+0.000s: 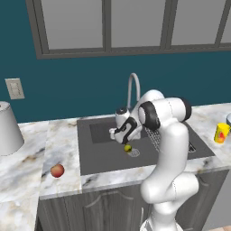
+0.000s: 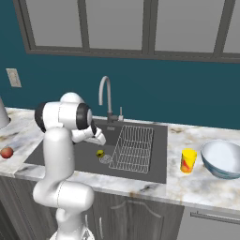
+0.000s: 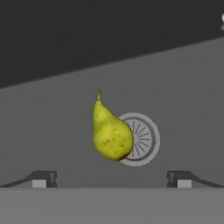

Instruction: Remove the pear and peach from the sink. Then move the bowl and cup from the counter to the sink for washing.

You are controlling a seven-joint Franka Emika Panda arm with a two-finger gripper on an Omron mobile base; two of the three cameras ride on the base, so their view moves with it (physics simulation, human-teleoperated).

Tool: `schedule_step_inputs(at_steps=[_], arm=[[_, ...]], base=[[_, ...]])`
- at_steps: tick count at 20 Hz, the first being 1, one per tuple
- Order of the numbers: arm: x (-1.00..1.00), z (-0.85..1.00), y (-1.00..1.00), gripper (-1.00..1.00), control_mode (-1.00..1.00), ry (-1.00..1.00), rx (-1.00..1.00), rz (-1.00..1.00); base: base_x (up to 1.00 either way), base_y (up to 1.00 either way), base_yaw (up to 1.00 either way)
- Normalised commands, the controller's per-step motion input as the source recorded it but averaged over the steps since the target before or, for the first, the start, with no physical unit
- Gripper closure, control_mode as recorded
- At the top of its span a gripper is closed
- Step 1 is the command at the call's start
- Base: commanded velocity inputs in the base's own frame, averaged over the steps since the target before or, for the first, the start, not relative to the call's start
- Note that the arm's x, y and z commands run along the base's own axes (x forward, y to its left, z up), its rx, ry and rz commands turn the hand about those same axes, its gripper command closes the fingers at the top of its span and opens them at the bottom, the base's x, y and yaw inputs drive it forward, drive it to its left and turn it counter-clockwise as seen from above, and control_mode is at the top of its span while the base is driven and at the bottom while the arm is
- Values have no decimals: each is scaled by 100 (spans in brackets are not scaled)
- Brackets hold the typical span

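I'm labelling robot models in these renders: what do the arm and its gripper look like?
The arm is glossy white, built of rounded tubular links with dark, near-black bands at the joints. No cables or markings are visible on it. The gripper has a white and dark hand; in the hand view its two small dark fingertips carry pale grey pads.

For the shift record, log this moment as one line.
stage: reaching for yellow-green pear | fingers: open above it | pear: in dark grey sink by drain | reddish-orange peach: on marble counter
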Motion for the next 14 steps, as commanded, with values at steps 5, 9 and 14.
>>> schedule_step_inputs(at_steps=[5,9,14], arm=[[9,-19,-2,-100,-100,4,0,0],[9,-21,-3,-100,-100,4,0,0],[8,-19,-5,-100,-100,4,0,0]], base=[[0,0,0],[0,0,0],[0,0,0]])
